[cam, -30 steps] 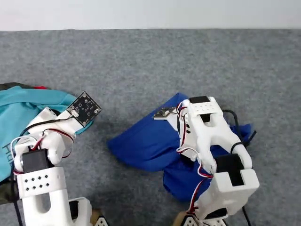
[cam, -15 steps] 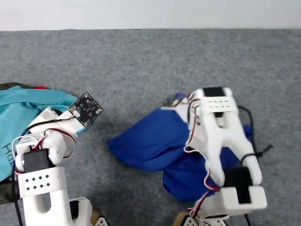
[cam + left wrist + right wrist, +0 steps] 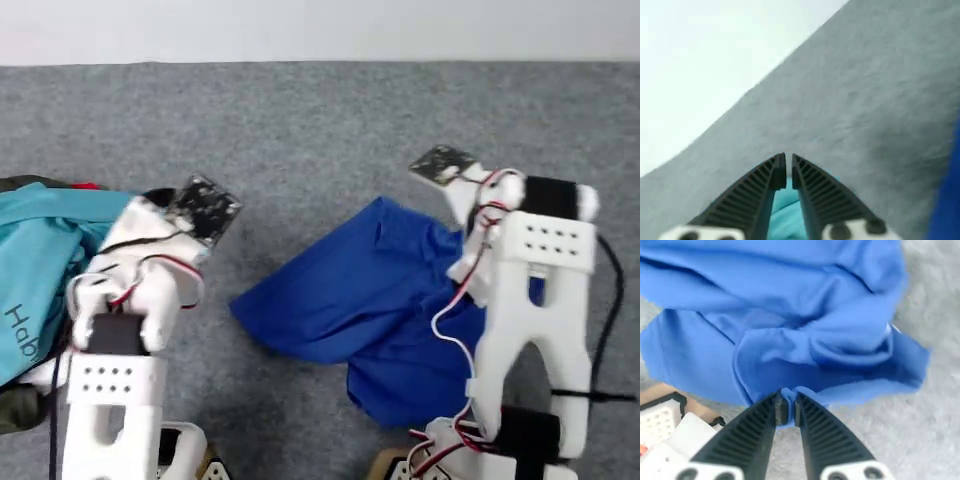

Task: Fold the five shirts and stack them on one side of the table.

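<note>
A blue shirt [image 3: 340, 295] lies rumpled in the middle of the grey table, its right part hidden under my right arm [image 3: 525, 260]. In the right wrist view my right gripper [image 3: 787, 399] is shut on an edge of the blue shirt [image 3: 790, 315], which spreads out below it. A teal shirt [image 3: 40, 255] lies at the table's left edge. My left arm [image 3: 140, 270] is over its right end. My left gripper [image 3: 788, 167] is shut with only a thin slit, pointing out across the table, and teal cloth [image 3: 785, 220] shows beneath it.
Dark and red cloth [image 3: 30, 184] peeks out from under the teal shirt at the left edge. The grey table [image 3: 300, 120] runs back to a white wall [image 3: 300, 30]. Both arm bases stand at the front edge, and the right arm's base [image 3: 660, 422] shows below the shirt.
My right arm rose and swung back and right with the blue shirt's edge, drawing the cloth out. My left arm lifted and moved away from the front edge, toward the table's middle.
</note>
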